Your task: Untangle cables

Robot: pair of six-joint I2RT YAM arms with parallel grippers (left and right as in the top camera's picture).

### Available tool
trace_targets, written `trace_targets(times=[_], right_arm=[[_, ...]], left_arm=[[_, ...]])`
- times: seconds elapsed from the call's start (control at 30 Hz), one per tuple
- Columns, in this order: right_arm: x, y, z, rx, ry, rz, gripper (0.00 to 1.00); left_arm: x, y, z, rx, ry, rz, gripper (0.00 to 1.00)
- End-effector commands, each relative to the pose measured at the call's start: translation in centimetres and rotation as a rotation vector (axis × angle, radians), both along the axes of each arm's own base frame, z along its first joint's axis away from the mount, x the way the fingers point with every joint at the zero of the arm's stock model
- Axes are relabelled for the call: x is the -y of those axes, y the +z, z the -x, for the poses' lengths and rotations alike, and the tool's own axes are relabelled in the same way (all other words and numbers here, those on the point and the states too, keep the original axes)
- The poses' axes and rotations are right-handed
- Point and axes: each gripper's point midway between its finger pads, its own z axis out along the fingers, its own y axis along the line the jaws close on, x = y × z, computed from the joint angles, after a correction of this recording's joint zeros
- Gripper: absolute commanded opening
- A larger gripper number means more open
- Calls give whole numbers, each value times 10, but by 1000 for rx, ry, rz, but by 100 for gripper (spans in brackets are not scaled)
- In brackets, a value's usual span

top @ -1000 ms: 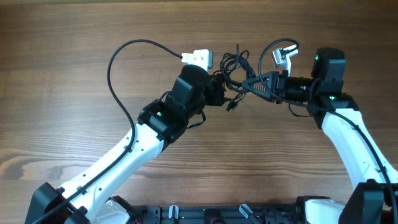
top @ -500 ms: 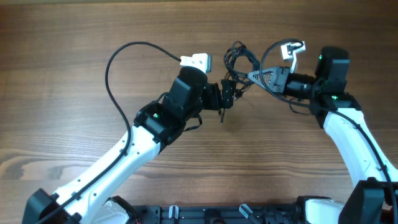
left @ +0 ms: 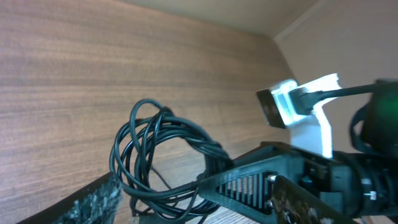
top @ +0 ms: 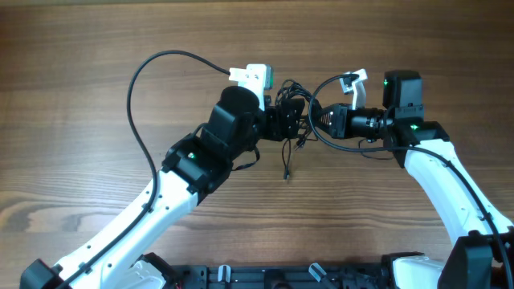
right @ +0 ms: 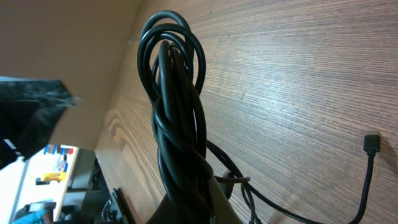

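One tangled bundle of cables (top: 293,90), two arms, left arm (top: 173,189) and right arm (top: 442,172), one wooden table (top: 64,96).

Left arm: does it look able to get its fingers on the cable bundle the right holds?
Probably yes. The left gripper is open, its fingers either side of the cable bundle, nothing between. The right gripper, shut on the bundle, crowds one side, so room looks tight.

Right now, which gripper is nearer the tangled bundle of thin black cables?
Right: the right gripper is shut on the tangled black cable bundle; the left gripper is open close by, not gripping.
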Motion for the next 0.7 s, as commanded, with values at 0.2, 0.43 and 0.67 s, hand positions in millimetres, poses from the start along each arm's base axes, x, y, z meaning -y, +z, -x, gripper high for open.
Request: trace_targets(times=[0.2,0.43,0.67], right_arm=[[-9,4,7,16,50,-13,4],[-33,4,22,30,135,-8,4],[-26,-5,14,40,88,57,4]], left_arm=[[12,-35,-8,-102,14,-2,76],[20,-40,-15,-120,-2,37,73],[7,-43,-18,-139,26,22,73]])
